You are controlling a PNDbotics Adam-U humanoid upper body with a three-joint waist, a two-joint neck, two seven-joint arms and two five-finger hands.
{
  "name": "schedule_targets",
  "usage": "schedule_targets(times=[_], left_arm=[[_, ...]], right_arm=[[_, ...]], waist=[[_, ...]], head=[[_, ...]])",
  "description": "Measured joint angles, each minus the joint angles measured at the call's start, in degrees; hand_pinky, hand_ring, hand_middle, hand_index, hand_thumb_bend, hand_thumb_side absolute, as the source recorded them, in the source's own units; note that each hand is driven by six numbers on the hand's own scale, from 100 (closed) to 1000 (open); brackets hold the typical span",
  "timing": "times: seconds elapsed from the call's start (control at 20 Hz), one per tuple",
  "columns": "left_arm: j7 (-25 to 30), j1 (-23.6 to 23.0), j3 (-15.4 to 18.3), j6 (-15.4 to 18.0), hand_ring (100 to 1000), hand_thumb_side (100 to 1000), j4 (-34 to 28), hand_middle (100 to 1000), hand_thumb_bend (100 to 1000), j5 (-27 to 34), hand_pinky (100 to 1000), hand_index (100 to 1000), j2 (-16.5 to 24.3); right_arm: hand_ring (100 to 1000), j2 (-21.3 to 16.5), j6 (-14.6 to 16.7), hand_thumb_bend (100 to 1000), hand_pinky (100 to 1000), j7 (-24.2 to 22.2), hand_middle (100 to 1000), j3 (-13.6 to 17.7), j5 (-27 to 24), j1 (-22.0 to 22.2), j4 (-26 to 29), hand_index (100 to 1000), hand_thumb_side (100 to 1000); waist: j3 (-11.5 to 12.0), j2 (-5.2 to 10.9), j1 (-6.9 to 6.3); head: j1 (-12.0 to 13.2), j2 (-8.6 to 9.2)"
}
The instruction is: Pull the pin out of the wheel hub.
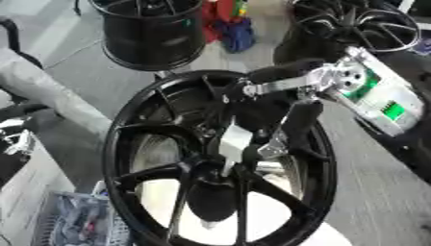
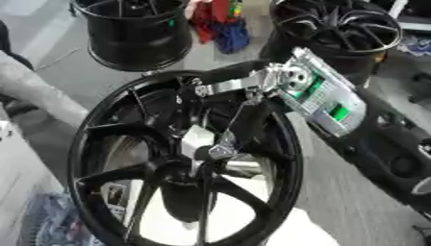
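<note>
**Right hand reaching into the hub centre**

The wheel hub [image 1: 221, 158], a large black spoked rim, stands tilted in the middle of the view, its face turned up toward the camera. The right hand [image 2: 221, 126] comes in from the upper right and reaches down over the spokes, fingers bent toward the centre bore. What looks like the pin [image 1: 235, 141], a pale grey piece at the centre, sits between the fingertips, though blur makes it hard to tell whether the fingers are actually closed on it. The left hand shows only at the far left edge.

The rim is likely heavy and stiff metal and should not shift under a pull. The pin is small, rigid and probably smooth, so it may slip; the best hold is on its exposed upper end, drawn straight along its axis.
</note>
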State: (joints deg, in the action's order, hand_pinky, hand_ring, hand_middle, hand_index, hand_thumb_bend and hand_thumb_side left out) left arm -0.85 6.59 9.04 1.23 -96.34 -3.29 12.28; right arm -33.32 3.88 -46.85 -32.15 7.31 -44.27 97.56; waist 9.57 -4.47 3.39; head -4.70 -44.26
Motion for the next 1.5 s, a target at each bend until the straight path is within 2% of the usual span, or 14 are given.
schedule_targets(times=[0.75, 1.5], left_arm=[[0.0, 0.0, 0.0, 0.0, 661, 339, 0.0, 746, 303, 0.0, 649, 802, 0.0], [0.1, 0.1, 0.0, -0.1, 661, 342, 0.0, 747, 303, 0.0, 650, 803, 0.0]], right_arm=[[787, 1.9, 3.5, 299, 788, -1.0, 804, -0.9, 5.7, 1.0, -4.0, 906, 265], [698, 2.8, 4.9, 270, 720, -0.7, 748, -1.4, 7.3, 1.3, -4.9, 842, 240]], waist=[[0.0, -0.01, 0.01], [0.1, -0.11, 0.04]], head=[[0.0, 0.00], [-0.1, 0.00]])
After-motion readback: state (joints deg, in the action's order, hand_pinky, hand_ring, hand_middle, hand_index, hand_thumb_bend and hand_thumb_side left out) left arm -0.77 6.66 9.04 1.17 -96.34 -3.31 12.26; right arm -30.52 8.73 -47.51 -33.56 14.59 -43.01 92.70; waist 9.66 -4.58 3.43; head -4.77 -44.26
